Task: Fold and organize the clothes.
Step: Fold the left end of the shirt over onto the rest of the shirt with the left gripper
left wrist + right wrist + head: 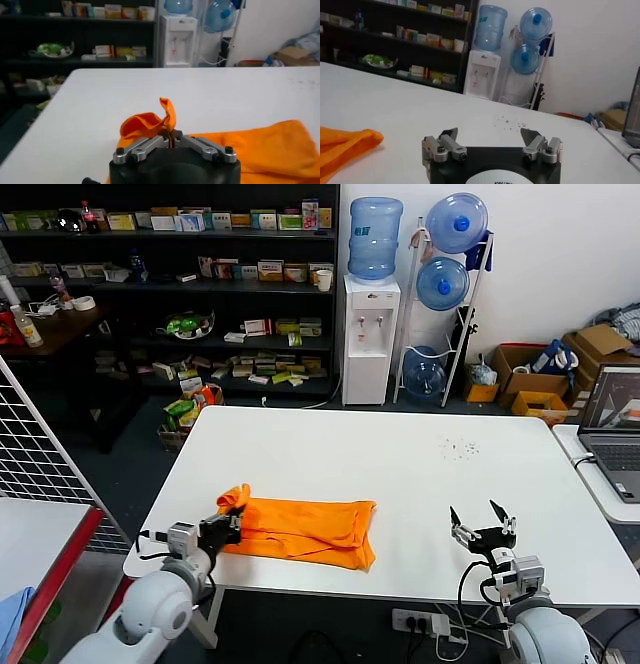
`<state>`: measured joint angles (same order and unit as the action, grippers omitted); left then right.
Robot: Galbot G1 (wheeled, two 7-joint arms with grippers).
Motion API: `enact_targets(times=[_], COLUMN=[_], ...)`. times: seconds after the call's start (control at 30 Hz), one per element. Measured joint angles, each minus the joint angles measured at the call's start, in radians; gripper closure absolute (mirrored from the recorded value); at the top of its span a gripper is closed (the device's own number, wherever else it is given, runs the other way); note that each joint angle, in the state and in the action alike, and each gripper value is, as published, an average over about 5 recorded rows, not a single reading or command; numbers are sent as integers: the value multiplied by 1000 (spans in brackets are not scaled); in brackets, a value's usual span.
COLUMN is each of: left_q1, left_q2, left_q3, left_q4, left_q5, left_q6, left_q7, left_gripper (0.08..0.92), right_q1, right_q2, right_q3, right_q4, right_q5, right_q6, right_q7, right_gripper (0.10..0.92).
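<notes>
The left gripper (232, 525) pinched the orange T-shirt (300, 530) on the desk (400, 484); the right gripper (481, 521) hovered with fingers spread.

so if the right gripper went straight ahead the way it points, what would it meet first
Probably nothing: ahead of the right gripper lies only bare white table; the orange T-shirt sits off to the side.

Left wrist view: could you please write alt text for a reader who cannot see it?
The left gripper is shut on a raised corner of an orange T-shirt, which lies partly folded on a white table. Behind the table stand dark shelves of boxes and a white water dispenser.
</notes>
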<state>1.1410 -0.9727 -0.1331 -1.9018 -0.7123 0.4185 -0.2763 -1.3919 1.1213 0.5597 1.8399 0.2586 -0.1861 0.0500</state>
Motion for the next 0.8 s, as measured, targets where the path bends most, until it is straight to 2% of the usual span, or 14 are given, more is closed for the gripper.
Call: enact_targets(times=[0.6,0.7,0.8], left_q1=[-77,-83,-88], left_q2=[-254,-286,-313], left_q3=[212,229,237], left_q4=[41,53,66], left_q5=[40,37,33], left_q6=[-4,-18,-39], left_q7=[-31,-33,-32], left_gripper=[891,860,783], right_q1=[26,29,31], right_q2=[56,62,66], right_q3=[-17,-22,-27], right_q4=[-41,-46,-49], right_q5=[-44,-48,-52], right_q6=[11,11,11], right_q7=[1,2,2], right_gripper=[203,203,203])
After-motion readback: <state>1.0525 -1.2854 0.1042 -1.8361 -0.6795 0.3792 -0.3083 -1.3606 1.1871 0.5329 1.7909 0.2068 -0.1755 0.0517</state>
